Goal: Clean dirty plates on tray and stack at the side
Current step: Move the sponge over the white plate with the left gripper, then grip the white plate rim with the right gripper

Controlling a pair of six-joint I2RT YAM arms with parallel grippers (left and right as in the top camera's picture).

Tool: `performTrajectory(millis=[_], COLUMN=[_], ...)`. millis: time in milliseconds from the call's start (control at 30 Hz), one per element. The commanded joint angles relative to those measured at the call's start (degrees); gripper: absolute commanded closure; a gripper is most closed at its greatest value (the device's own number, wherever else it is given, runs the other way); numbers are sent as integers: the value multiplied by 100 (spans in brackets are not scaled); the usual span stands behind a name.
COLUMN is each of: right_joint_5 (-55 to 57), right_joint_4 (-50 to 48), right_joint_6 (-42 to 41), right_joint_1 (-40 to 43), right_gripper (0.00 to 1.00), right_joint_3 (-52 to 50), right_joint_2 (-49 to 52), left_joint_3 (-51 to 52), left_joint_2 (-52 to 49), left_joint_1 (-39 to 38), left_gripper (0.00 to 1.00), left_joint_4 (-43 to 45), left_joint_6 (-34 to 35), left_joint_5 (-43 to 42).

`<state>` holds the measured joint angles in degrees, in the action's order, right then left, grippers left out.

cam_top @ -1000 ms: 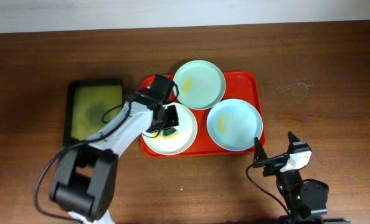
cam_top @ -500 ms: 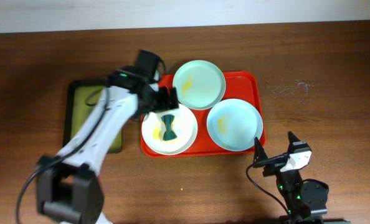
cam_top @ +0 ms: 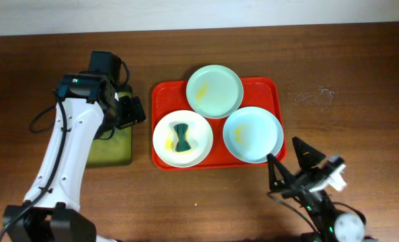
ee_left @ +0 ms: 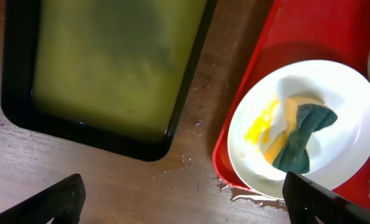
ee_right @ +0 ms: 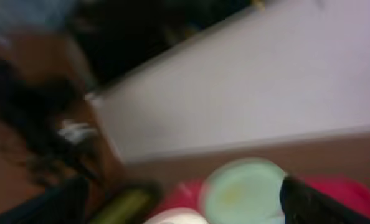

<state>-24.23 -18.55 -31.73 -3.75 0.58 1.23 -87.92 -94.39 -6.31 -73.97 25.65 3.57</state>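
Left gripper [cam_top: 136,112]: fingers spread, empty, above black tray [cam_top: 112,151] edge. Right gripper [cam_top: 285,153]: fingers spread, empty, beside blue plate [cam_top: 253,134]. Sponge [cam_top: 181,137] lay on white plate [cam_top: 166,144], red tray [cam_top: 164,94]. Recommended: grasp sponge centrally, press flat, scrub yellow smear.

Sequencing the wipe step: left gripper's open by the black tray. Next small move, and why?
Probably swing the left gripper over the white plate and close on the sponge. It lies loose there, a yellow smear shows beside it, and no plate is off the tray yet.
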Motion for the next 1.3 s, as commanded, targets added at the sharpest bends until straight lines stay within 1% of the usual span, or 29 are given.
performTrajectory(millis=[0,33,67,100,167,200,233,267,300,333,367,400,433,467,500,533,600,667,700,733,767,833,867,900,933,967,1100,1200,1267], right_joint_5=[-284,-109,-59,-83,-74,-57,-68,-192,-525,-1075,-1657,-2223,-2645,-2610,-2302,-1563,39,1414,1880,2162,2194,2177,1987,1585,1185,1047,1207,1742,1720], right_joint_4=[-2181,-2120,-1744,-662,1937,3383,4715,5740,6398,6725,7038,7075,6931,6913,6964,7044,7005,6824,6686,6492,6319,5976,5810,5595,5386,5248,5195,5209,5206], right_joint_6=[-990,-981,-824,-313,761,1259,1574,1707,1696,1602,1615,1631,1705,1878,1928,1864,1287,793,625,573,577,575,608,817,1115,1200,1196,1005,1008], right_joint_1=[-35,-35,-31,-33,-31,-31,-33,-37,-37,-37,-37,-39,-90,-247,-396,-697,-1300,-1838,-2037,-2175,-2251,-2243,-2245,-2258,-2293,-2334,-2483,-2549,-2564], right_gripper=[1,1,1,2,1,1,1,1,1,1,1,2,9,27,55,66,70,70,67,61,58,62,64,66,66,66,66,66,66], right_joint_3=[192,472,837,1582,3187,4146,5115,5943,6620,7121,7403,7563,7578,7578,7578,7576,7576,7576,7576,7576,7578,7578,7578,7578,7578,7578,7571,7490,7462], right_joint_2=[-50,-46,-9,157,892,1543,2341,3123,3836,4489,4933,5407,5814,6234,6529,6981,7803,8596,8994,9357,9696,10292,10480,10618,10712,10771,10791,10804,10869], left_joint_3=[-9,-9,-9,-9,-9,-9,-9,-9,-9,-9,-9,-9,-9,-9,-9,-9,-9,-9,-9,-9,-9,-9,-9,-9,-9,-9,-9,-9,-9], left_joint_2=[-52,-52,-52,-52,-52,-52,-52,-52,-52,-52,-52,-52,-52,-52,-52,-52,-52,-52,-52,-52,-52,-52,-52,-52,-52,-52,-52,-52,-52], left_joint_1=[4,4,4,4,4,4,4,4,4,4,4,4,4,4,4,4,4,2,4,4,4,2,2,4,4,2,2,4,4], left_gripper=[0,1,1,1,1,1,1,1,1,0,1,1,1,0,0,1,0,0,0,1,1,1,0,0,1,0,1,1,1], left_joint_4=[-28,-31,-37,-55,-120,-160,-170,-170,-175,-184,-197,-201,-201,-188,-168,-151,-151,-155,-155,-153,-153,-153,-151,-151,-151,-153,-146,-136,-133], left_joint_6=[-92,-92,-94,-96,-96,-96,-96,-96,-96,-96,-96,-96,-94,-94,-94,-92,-92,-92,-92,-92,-92,-92,-90,-92,-90,-92,-90,-92,-92], left_joint_5=[92,92,94,94,76,76,76,76,76,76,74,72,72,70,48,31,31,31,31,31,31,31,31,31,31,33,31,31,31])
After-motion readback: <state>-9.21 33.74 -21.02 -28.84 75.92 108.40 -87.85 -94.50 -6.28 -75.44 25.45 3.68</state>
